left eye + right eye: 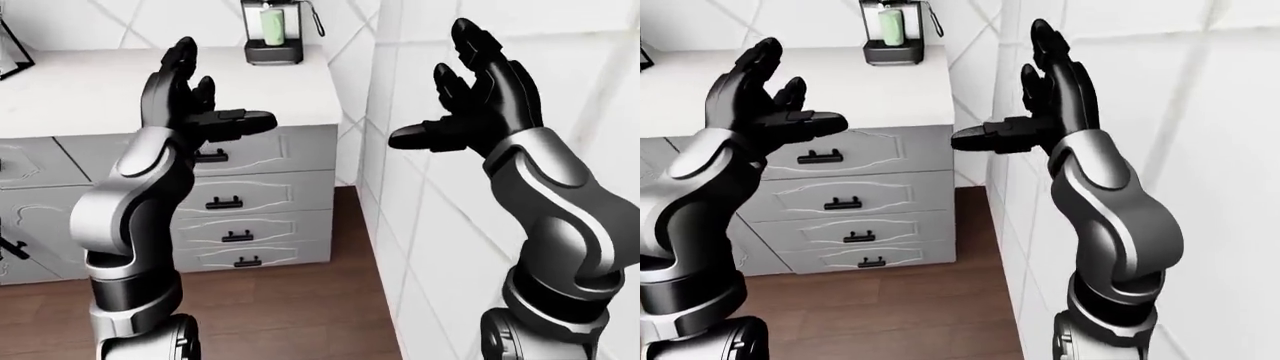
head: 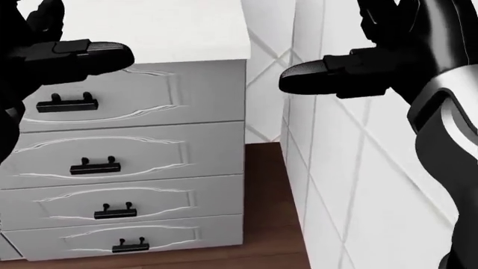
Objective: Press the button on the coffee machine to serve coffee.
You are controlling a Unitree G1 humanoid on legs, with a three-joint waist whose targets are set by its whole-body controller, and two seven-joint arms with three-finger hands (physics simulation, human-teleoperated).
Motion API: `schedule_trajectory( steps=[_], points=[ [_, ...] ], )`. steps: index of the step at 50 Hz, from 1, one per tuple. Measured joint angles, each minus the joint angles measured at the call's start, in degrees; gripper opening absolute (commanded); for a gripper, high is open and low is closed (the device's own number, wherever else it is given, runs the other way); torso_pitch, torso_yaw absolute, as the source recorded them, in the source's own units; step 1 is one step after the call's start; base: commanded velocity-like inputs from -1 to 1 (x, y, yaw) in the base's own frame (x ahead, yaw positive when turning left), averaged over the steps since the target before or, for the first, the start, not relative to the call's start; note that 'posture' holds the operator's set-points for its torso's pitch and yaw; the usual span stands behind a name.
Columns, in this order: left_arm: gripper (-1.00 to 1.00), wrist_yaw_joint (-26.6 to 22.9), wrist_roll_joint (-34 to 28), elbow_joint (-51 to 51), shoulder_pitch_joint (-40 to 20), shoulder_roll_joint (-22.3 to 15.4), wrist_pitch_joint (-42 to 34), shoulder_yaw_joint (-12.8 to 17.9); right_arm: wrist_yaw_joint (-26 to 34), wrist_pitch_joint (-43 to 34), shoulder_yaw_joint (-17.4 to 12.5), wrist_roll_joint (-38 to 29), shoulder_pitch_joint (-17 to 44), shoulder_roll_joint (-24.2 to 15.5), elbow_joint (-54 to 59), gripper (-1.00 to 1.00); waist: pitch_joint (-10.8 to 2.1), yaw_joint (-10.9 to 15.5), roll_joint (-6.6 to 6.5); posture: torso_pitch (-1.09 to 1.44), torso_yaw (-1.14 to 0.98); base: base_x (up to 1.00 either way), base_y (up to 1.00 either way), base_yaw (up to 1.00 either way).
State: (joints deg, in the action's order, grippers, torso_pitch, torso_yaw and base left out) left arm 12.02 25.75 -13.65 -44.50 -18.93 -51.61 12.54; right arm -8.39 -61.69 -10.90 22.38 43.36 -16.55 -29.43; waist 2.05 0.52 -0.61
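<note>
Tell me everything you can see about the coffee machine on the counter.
The coffee machine stands upright on the white countertop, near its far right corner, close to the tiled wall. It is small and dark, with a black base, a pale green cup or container held in its middle, and a thin dark loop on its right side. Its top is cut off by the frame, and no button can be made out. Nothing touches it; both hands are raised well short of it.

Coffee machine top cropped, button indiscernible
</note>
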Motion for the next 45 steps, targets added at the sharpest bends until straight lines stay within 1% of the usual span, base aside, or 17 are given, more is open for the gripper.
schedule_trajectory(
  steps=[4,5,7,9,12,16,18,19,23,28,31,32,34,36,38,42,45],
  points=[
    [1.0,0.0,0.0,-0.2,-0.2,0.0,0.3,0.0,0.1,0.6,0.1,0.0,0.2,0.0,-0.2,1.0,-0.26,0.5,3.33,0.0,0.0,0.13,0.05,0.0],
    [1.0,0.0,0.0,-0.3,-0.3,0.3,0.4,-0.1,0.1,0.6,0.0,0.0,0.1,-0.2,-0.2,1.0,-0.3,0.3,3.51,0.0,0.0,0.12,0.05,0.0],
    [1.0,-0.2,0.2,-0.1,0.2,0.8,0.2,-1.0,0.0,0.4,-0.7,-0.2,-0.7,-0.3,0.3,1.0,0.56,-0.5,2.45,0.0,0.0,0.12,0.05,0.0],
    [1.0,-0.5,0.6,0.5,0.4,1.0,-0.3,-1.8,-0.3,-0.1,-1.1,-0.7,-1.2,-0.4,1.2,1.0,0.44,-0.9,2.68,0.0,0.0,0.12,0.05,0.0],
    [1.0,-0.6,0.7,0.6,0.0,0.7,-0.6,-1.4,-0.5,-0.3,-0.9,-0.9,-0.6,-0.4,1.4,1.0,0.18,-0.7,1.61,0.0,0.0,0.13,0.04,0.0],
    [1.0,-0.5,0.3,-0.1,-0.4,0.5,0.5,-0.7,-0.3,0.5,-0.8,-0.6,-0.1,-0.5,0.2,1.0,0.32,-1.0,-1.12,0.0,0.0,0.12,0.04,0.0],
    [1.0,-0.4,0.2,-0.2,-0.6,0.4,0.6,-0.6,-0.2,0.5,-0.8,-0.5,0.3,-0.5,0.2,1.0,-0.19,-1.1,-3.55,0.0,0.0,0.12,0.05,0.0],
    [1.0,-0.4,0.2,-0.1,-0.2,0.2,0.7,-0.4,-0.2,0.6,-0.5,-0.4,0.0,0.0,0.1,1.0,-0.02,-0.7,-2.85,0.0,0.0,0.12,0.04,0.0],
    [1.0,0.3,-0.3,0.6,0.6,0.3,-0.4,0.3,0.3,-0.3,0.6,0.3,-0.7,0.1,0.9,1.0,0.05,0.0,-2.47,0.0,0.0,0.12,0.04,0.0],
    [1.0,-0.1,-0.1,0.2,0.1,0.2,0.3,-0.2,0.1,0.0,-0.1,0.0,0.0,-0.2,0.2,1.0,-0.01,0.0,0.69,0.0,0.0,0.11,0.05,0.0],
    [1.0,0.0,-0.1,-0.1,-0.1,0.2,0.3,-0.1,0.1,0.4,-0.2,0.0,0.2,-0.2,-0.3,1.0,-0.18,0.3,3.57,0.0,0.0,0.11,0.04,0.0],
    [1.0,0.0,-0.1,-0.3,-0.2,0.5,0.2,-0.2,0.1,0.5,-0.4,0.0,0.1,-0.5,-0.3,1.0,-0.25,0.0,3.62,0.0,0.0,0.11,0.05,0.0],
    [1.0,-0.1,0.2,-0.3,0.2,1.0,0.0,-1.1,-0.1,0.3,-0.9,-0.2,-0.6,-0.5,0.1,1.0,0.39,-0.7,2.89,0.0,0.0,0.11,0.05,0.0],
    [1.0,-0.4,0.6,0.3,0.4,1.1,-0.4,-1.7,-0.3,-0.2,-1.0,-0.6,-1.0,-0.5,0.9,1.0,0.21,-0.9,2.93,0.0,0.0,0.11,0.04,0.0],
    [1.0,-0.5,0.7,0.4,0.2,0.9,-0.7,-1.5,-0.4,-0.4,-0.8,-0.7,-0.6,-0.5,1.1,1.0,0.08,-0.7,2.11,0.0,0.0,0.11,0.04,0.0],
    [1.0,-0.5,0.4,0.0,-0.2,0.7,0.3,-0.8,-0.2,0.0,-0.8,-0.5,-0.1,-0.5,0.0,1.0,0.42,-0.8,-0.6,0.0,0.0,0.11,0.04,0.0],
    [1.0,-0.4,0.3,-0.1,-0.3,0.4,0.6,-0.6,-0.2,0.1,-0.7,-0.4,0.2,-0.3,-0.1,1.0,-0.11,-0.9,-3.2,0.0,0.0,0.11,0.05,0.0]
  ],
)
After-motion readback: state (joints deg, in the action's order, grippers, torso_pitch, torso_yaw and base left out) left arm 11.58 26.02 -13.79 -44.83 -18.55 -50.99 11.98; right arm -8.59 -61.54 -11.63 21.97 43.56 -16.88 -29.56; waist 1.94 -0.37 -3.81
